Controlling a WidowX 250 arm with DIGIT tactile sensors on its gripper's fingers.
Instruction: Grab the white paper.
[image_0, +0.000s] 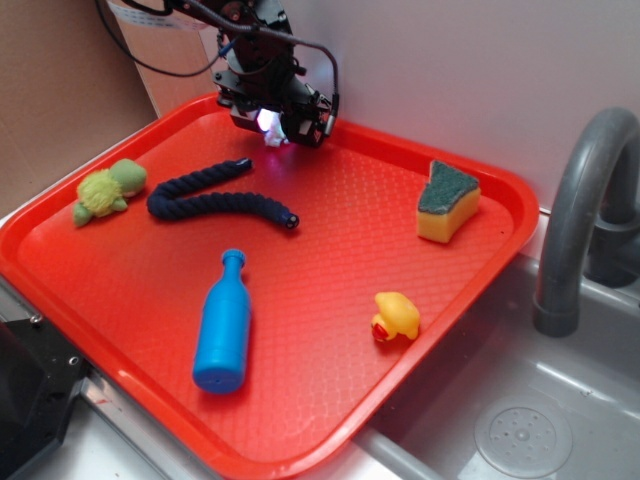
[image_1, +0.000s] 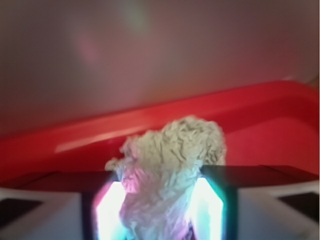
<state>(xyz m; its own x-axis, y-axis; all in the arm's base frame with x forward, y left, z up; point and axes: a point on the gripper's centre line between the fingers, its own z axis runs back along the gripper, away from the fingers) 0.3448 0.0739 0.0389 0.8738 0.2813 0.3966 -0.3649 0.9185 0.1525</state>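
My gripper at the far edge of the red tray, its 2 jaws pinching the white paper; I judge the grab made, perhaps only lifting left.

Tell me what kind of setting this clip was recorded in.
Probably a kitchen-sink test station: a grey faucet over a metal sink basin with a drain, beside a red tray of toys and a sponge.
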